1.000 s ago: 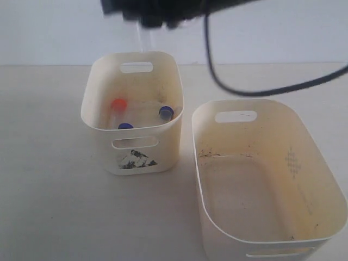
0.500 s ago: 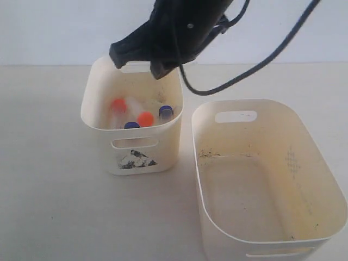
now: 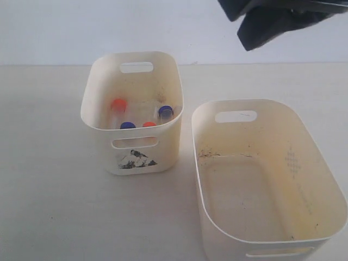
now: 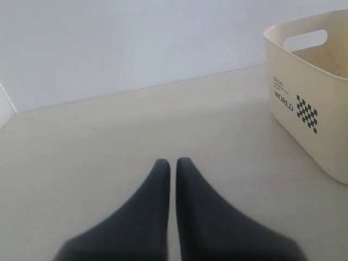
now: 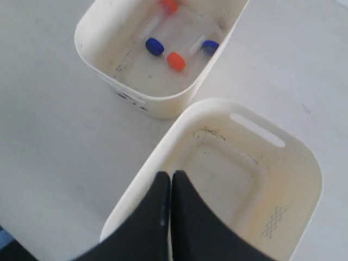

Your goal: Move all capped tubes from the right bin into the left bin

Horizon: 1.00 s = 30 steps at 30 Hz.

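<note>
The left bin (image 3: 163,147), cream with a torn sticker, holds several capped tubes: two orange-red caps (image 3: 118,103) (image 3: 149,124) and two blue caps (image 3: 128,125) (image 3: 166,111). In the right wrist view the same tubes lie on its floor, with an orange cap (image 5: 175,61) and a blue cap (image 5: 154,46) side by side. The right bin (image 3: 321,179) shows a bare floor. My right gripper (image 5: 171,175) is shut and empty, high above the right bin's rim (image 5: 141,179), and shows as a dark shape (image 3: 255,38) at the top right. My left gripper (image 4: 173,161) is shut over the bare table.
The pale table (image 3: 49,190) stretches around both bins, which stand a few centimetres apart. In the left wrist view the left bin (image 4: 304,109) shows a printed checker label and stands well off to one side of the fingers. A white wall (image 3: 81,27) closes the back.
My right gripper dropped an orange-capped tube into the left bin, shut its jaws, and swung up and to the right, away from that bin. The tube has settled among the others.
</note>
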Each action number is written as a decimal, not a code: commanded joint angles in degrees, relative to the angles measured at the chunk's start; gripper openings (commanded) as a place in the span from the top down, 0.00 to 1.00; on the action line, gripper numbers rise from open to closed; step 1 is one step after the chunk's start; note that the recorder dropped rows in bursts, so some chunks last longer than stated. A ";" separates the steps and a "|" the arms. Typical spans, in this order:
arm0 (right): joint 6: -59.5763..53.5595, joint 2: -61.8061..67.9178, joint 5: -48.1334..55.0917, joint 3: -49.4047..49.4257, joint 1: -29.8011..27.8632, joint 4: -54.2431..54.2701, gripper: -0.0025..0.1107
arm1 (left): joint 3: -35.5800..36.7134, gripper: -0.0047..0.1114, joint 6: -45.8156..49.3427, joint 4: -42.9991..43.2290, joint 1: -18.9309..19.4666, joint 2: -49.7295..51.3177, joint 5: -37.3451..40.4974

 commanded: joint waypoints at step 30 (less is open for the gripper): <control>-1.62 -16.73 -16.17 9.83 -2.77 -3.53 0.98 | -0.21 0.92 -0.76 -0.21 -0.08 0.03 -0.52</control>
